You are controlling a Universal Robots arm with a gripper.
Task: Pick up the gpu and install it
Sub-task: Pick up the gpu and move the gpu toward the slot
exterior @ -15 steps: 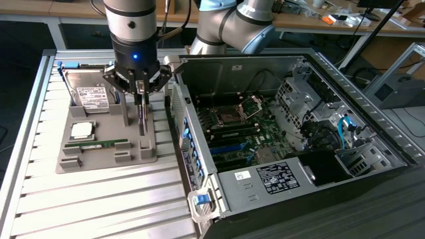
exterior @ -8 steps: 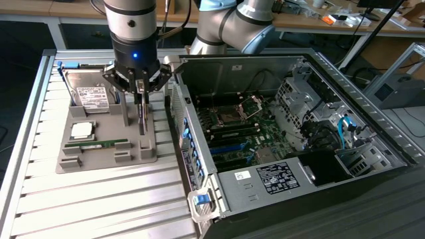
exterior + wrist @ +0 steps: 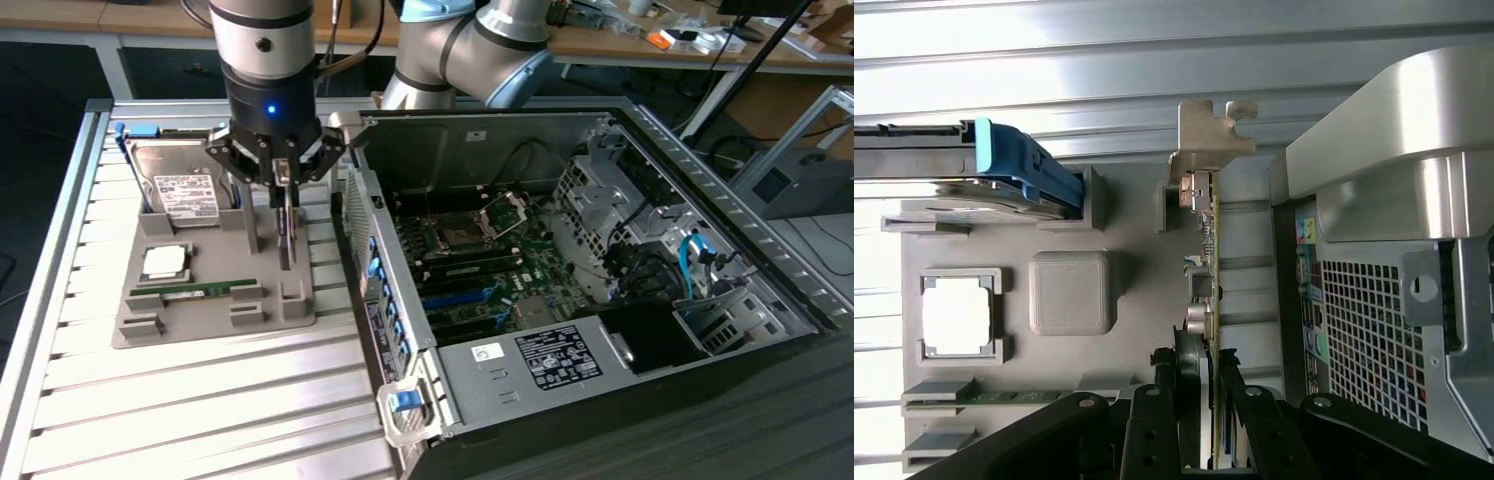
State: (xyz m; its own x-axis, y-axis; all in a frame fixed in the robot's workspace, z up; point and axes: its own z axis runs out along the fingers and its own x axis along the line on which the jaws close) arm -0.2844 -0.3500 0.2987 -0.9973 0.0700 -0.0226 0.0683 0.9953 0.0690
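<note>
The gpu (image 3: 286, 238), standing on edge at the grey tray's (image 3: 200, 325) side toward the exterior view's right, is grasped by the gripper (image 3: 283, 182).

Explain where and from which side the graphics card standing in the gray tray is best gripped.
Grip the graphics card by its upper edge, pinching its flat faces, straight down from above. It stands on edge in the tray, so both faces are upright and free; its bracket end is uneven, likely a poorer hold.
</note>
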